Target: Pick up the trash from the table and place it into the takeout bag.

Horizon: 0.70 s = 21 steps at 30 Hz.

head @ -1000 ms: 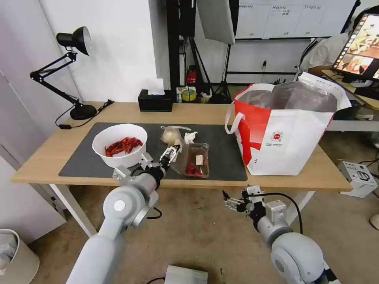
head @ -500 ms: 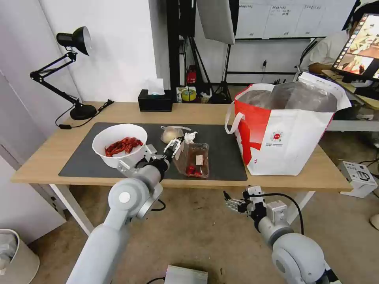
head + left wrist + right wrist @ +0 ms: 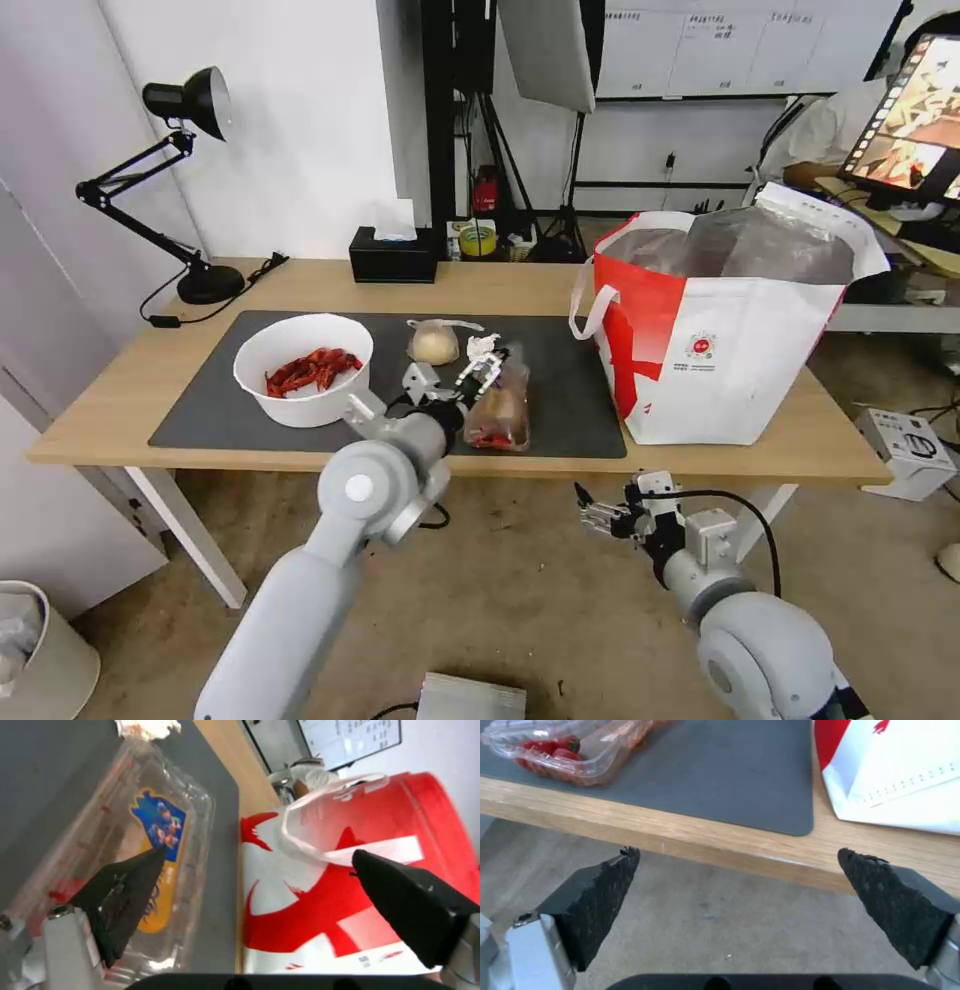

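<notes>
Over the food box, the left gripper hovers spread, perhaps touching.

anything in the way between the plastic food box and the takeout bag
Nothing visible. Bare dark mat lies between the clear food box and the takeout bag. The open left gripper is at the box; the bag's tall red side faces it.

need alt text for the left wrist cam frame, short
The left gripper, fingers spread wide, hovers at a clear plastic food box with a blue-and-yellow label, lying on a dark grey mat. Past the mat's edge stands the red-and-white takeout bag with a white loop handle; a crumpled white tissue lies beyond the box.
</notes>
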{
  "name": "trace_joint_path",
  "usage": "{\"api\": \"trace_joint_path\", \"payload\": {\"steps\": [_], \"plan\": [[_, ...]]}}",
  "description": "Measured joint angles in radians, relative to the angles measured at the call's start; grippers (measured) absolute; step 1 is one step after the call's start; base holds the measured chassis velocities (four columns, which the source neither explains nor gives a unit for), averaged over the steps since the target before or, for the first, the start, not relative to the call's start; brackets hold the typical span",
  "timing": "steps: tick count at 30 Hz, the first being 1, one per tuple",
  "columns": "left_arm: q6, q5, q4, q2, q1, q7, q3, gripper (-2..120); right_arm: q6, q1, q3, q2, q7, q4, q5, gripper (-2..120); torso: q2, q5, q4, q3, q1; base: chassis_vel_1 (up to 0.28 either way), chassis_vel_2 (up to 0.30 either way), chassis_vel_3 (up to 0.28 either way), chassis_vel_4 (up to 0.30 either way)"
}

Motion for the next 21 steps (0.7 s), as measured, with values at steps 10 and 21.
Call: {"api": "trace_joint_path", "payload": {"steps": [10,21], "plan": [[0.049,0.360,0.012,0.115,-0.039,0.164,0.081,100,0.001,0.000,0.003,-0.001,0.000,0.006,0.000,100,0.000,-0.0002,0.0002,0.000,0.000,0.000,0.000,0.000,0.000],[0.006,0.609,0.069,0.251,-0.077,0.421,0.174,69,0.010,0.021,0.008,-0.009,0.001,0.005,0.033,100,0.000,-0.0003,0.0001,0.000,0.000,0.000,0.000,0.000,0.000]]}}
